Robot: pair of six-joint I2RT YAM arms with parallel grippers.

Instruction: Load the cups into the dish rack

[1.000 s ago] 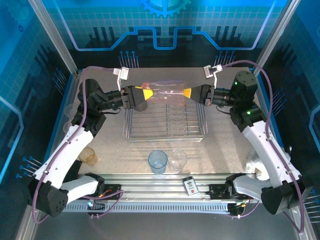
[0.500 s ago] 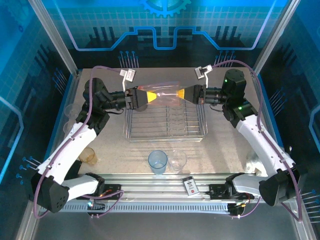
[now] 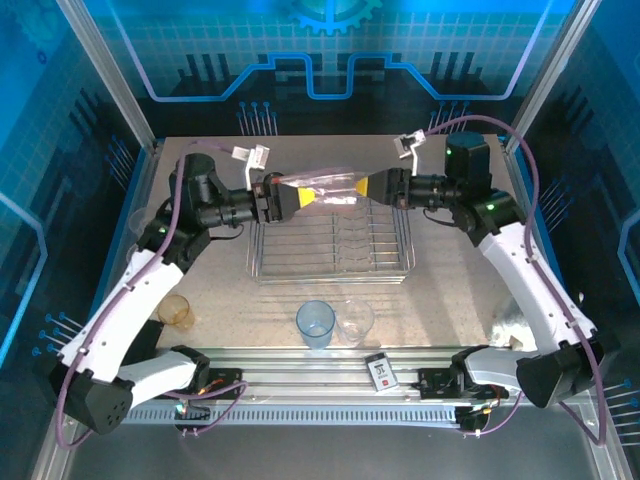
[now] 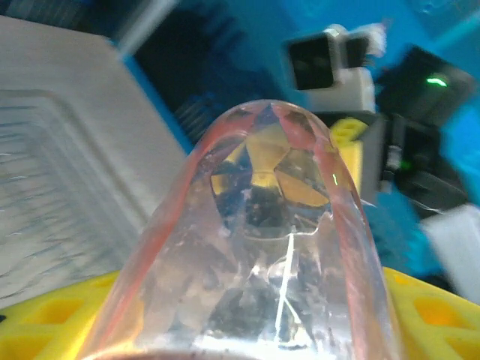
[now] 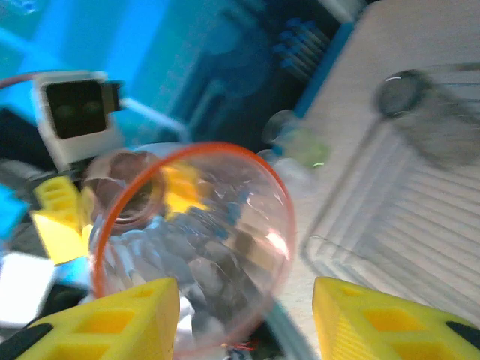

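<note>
One faceted pink cup (image 3: pixel 328 186), translucent plastic with a red-tinged rim, lies on its side in the air over the 12 o'clock edge of the dish rack (image 3: pixel 330 262), a rectangular chrome wire frame with one row of dividers. The left jaws, yellow plastic, press its sides and hold it. The right jaws stand apart around its other end, gripping nothing. On the speckled bench (image 3: pixel 450 290), at the rack's 6 o'clock, stand two smooth tumblers: one light blue cup (image 3: pixel 315 322) and one clear cup (image 3: pixel 355 319). One amber cup (image 3: pixel 177 310) sits at 8 o'clock
</note>
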